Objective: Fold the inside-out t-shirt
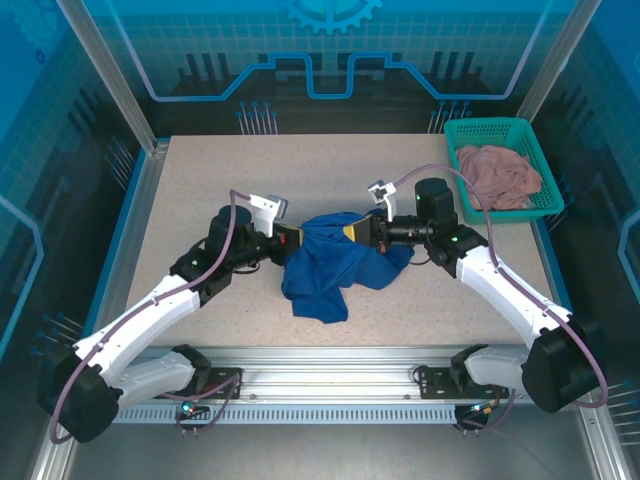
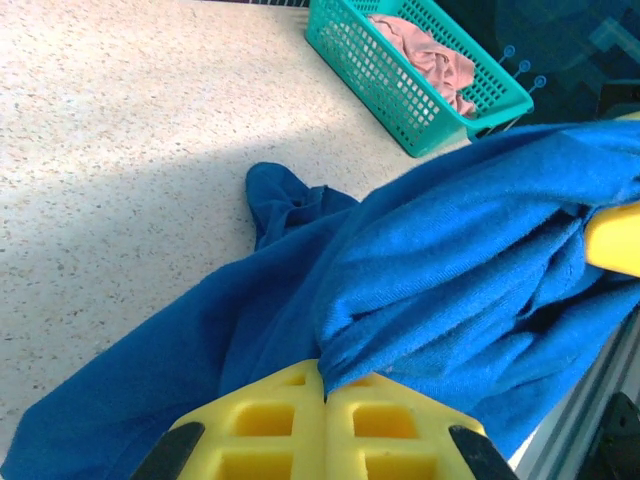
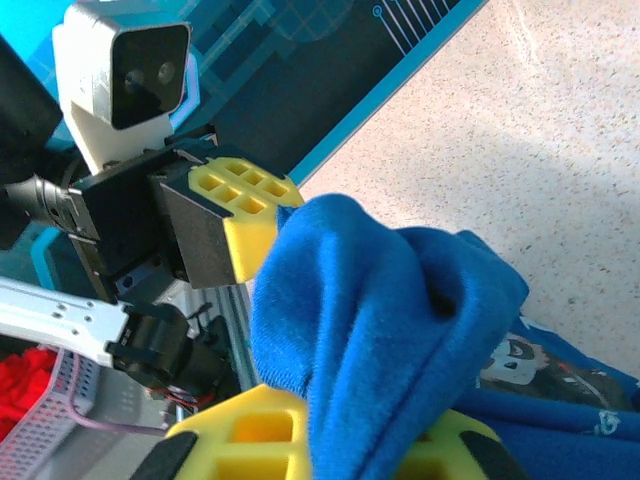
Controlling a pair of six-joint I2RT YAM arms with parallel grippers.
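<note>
blue t-shirt (image 1: pixel 325 268): bunched up, middle of worktop (image 1: pixel 200 180) | left hand (image 1: pixel 291 238): pinching it | right hand (image 1: pixel 357 230): pinching it too | step: looks like opening it out | next: pull apart gently, lay flat

Top camera looked down from above and behind the arms over the whole table (image 1: pixel 180 200). Wrist cameras sat close behind the left pincer (image 2: pixel 323 385) and right pincer (image 3: pixel 330 425), facing along them. Top and left wrist views shared the teal basket (image 1: pixel 488 123), upper right.

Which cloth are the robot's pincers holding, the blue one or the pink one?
The blue t-shirt: the left pincer and right pincer both pinch it. The pink cloth lies apart in the teal basket.
</note>
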